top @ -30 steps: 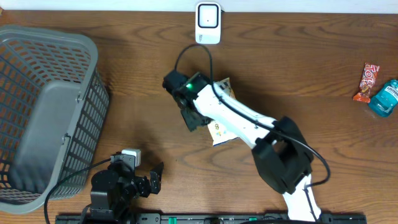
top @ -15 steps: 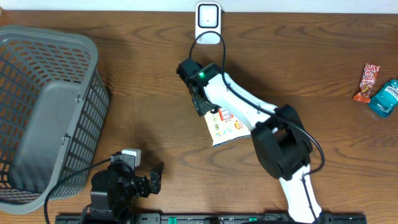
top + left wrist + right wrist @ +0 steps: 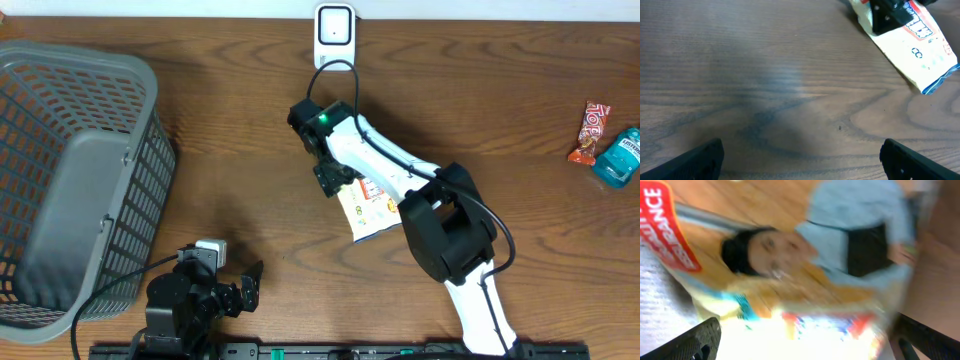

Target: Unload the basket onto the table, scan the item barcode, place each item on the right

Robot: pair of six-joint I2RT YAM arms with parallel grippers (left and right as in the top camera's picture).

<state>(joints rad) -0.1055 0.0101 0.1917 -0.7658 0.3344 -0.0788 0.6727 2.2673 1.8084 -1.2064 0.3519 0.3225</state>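
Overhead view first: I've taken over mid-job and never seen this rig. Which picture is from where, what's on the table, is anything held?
Two robot arms work at a brown wooden table. The overhead picture looks straight down; the other two come from a camera on each wrist. The right gripper hangs over a yellow-and-white snack packet lying flat, jaws open; nothing is held. The left gripper, also open, rests near the front edge. Behind stands a white barcode scanner, at the left a grey plastic basket, far right an orange wrapper and a blue bottle.

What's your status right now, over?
Left fingers open, empty. Right fingers open above snack packet, flat on table. Scanner beyond, only right arm between.
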